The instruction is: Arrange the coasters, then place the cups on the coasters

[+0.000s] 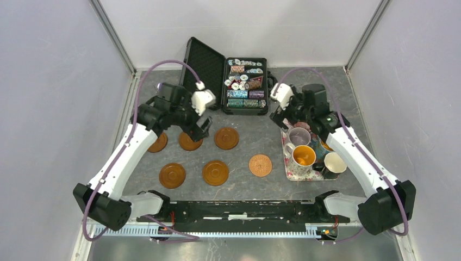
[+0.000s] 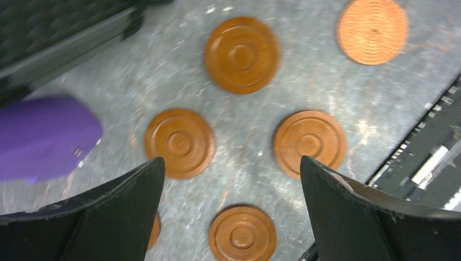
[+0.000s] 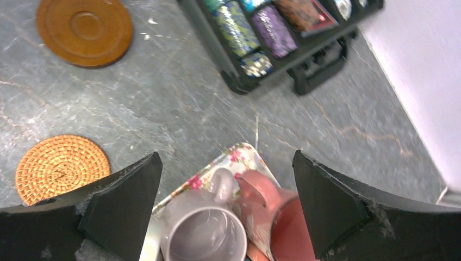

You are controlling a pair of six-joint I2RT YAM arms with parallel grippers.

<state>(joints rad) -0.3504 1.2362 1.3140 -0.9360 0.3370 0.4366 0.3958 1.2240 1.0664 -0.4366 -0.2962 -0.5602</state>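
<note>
Top view: my left jaws hang wide open and empty over the back row of brown coasters, partly hiding one. There are three brown in the back row and two in front, with the tan coaster at the front row's right end, all flat on the table. My right jaws are wide open too, holding nothing, over the tray's far end. All the cups crowd on the tray. The chip case lies open at the back.

Left wrist: fingers are spread, with nothing between. Brown coasters lie apart below, and the tan coaster is at top right. A purple object is at left.

Right wrist: fingers are wide apart and empty. The lilac cup and pink cup touch on the tray beneath. The tan coaster is left of the tray, with one brown coaster farther off.
</note>
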